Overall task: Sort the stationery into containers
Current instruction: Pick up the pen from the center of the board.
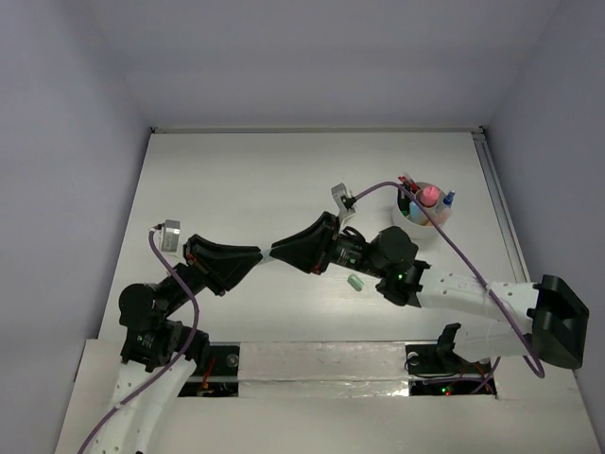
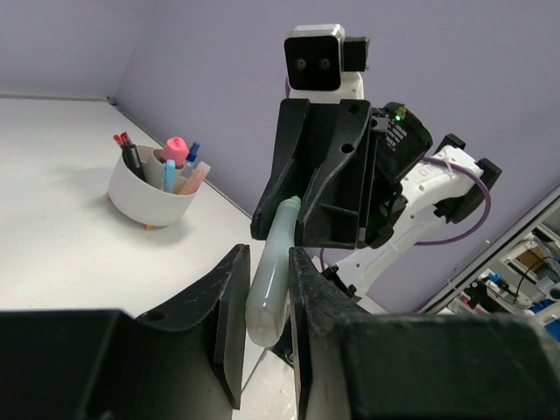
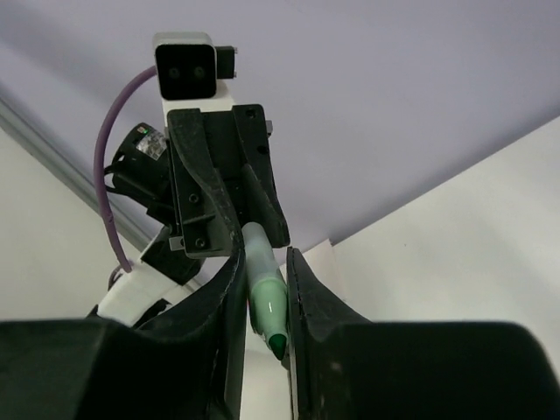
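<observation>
A green marker (image 2: 269, 284) is held in mid-air between both grippers, above the middle of the table. My left gripper (image 2: 267, 302) is shut on its pale rear end. My right gripper (image 3: 265, 302) faces it and is shut on the green tip end (image 3: 267, 297). From above, the two grippers meet nose to nose (image 1: 270, 253) and hide the marker. A mint eraser (image 1: 356, 281) lies on the table under the right arm. The round whitish cup (image 1: 417, 230) stands at the back right, holding red pens, a pink-capped bottle (image 2: 175, 149) and other markers.
Purple walls close in the white table (image 1: 246, 180) at the back and sides. A rail (image 1: 496, 199) runs along its right edge. A purple cable (image 1: 454, 248) loops from the right wrist past the cup. The arm bases stand at the near edge.
</observation>
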Robot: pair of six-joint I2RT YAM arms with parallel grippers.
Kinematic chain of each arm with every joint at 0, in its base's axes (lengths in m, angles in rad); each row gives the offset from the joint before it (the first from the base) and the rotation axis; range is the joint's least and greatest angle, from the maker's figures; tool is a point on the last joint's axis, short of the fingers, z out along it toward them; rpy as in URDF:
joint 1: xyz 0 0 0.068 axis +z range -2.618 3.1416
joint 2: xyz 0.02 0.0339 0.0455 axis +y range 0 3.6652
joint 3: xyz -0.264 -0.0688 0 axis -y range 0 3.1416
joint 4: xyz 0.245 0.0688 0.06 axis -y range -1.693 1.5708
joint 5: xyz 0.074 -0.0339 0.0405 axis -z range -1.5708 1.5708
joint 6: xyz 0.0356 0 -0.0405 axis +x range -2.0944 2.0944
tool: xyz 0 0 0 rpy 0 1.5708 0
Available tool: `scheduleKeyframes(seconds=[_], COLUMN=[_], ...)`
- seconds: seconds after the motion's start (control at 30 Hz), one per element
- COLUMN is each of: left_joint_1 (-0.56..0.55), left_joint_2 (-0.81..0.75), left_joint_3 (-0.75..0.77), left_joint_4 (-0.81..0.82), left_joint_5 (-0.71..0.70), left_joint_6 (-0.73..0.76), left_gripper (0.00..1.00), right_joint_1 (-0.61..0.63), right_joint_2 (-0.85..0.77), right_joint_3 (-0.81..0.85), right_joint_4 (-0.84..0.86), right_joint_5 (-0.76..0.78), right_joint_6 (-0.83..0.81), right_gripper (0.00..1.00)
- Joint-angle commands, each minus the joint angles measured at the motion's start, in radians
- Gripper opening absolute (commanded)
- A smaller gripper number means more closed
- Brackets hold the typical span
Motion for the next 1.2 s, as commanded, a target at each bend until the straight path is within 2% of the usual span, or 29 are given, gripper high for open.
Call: scheduleKeyframes(seconds=[0.0,0.07,0.1,0.13,0.17,0.2,0.27,0.3,0.4,0.57,0.7,0.87,1.0,1.17], left_joint_1=[-0.005,-0.005,-0.005,-0.005,-0.005,-0.005,-0.005,-0.005,-0.005,-0.005,-0.005,-0.005,-0.005,-0.005], left_joint_2=[0.028,0.047,0.062,0.068,0.074,0.083,0.086,0.088,0.082,0.088,0.103,0.102,0.113,0.122], left_joint_3=[0.005,0.019,0.027,0.027,0.027,0.024,0.018,0.007,-0.033,-0.071,-0.073,-0.071,-0.071,-0.071], left_joint_4=[0.004,-0.018,-0.029,-0.029,-0.030,-0.030,-0.038,-0.047,-0.018,0.031,-0.007,-0.036,-0.047,-0.064], left_joint_5=[0.076,0.102,0.134,0.150,0.165,0.194,0.213,0.222,0.263,0.354,0.395,0.409,0.411,0.408], left_joint_6=[0.031,0.057,0.060,0.060,0.061,0.061,0.063,0.069,0.063,0.028,0.064,0.101,0.117,0.133], left_gripper=[0.10,0.18,0.25,0.28,0.36,0.40,0.47,0.55,0.64,0.60,0.59,0.59,0.53,0.47], right_joint_1=[0.007,-0.005,-0.005,-0.022,-0.046,-0.060,-0.104,-0.118,-0.157,-0.167,-0.167,-0.167,-0.167,-0.167], right_joint_2=[-0.036,-0.060,-0.068,-0.073,-0.083,-0.088,-0.111,-0.116,-0.102,-0.008,0.042,0.134,0.187,0.231], right_joint_3=[0.087,0.160,0.179,0.199,0.228,0.238,0.258,0.281,0.332,0.462,0.493,0.539,0.568,0.619], right_joint_4=[-0.139,-0.279,-0.403,-0.465,-0.515,-0.604,-0.677,-0.738,-0.883,-1.076,-1.100,-1.126,-1.104,-1.117], right_joint_5=[0.037,0.026,0.011,-0.012,-0.026,-0.070,-0.126,-0.197,-0.343,-0.494,-0.623,-0.703,-0.779,-0.783], right_joint_6=[-0.067,-0.129,-0.154,-0.194,-0.208,-0.220,-0.252,-0.274,-0.306,-0.412,-0.436,-0.461,-0.452,-0.456], right_gripper=[0.00,0.00,0.00,0.00,0.00,0.00,0.00,0.00,0.00,0.00,0.00,0.00,0.00,0.00])
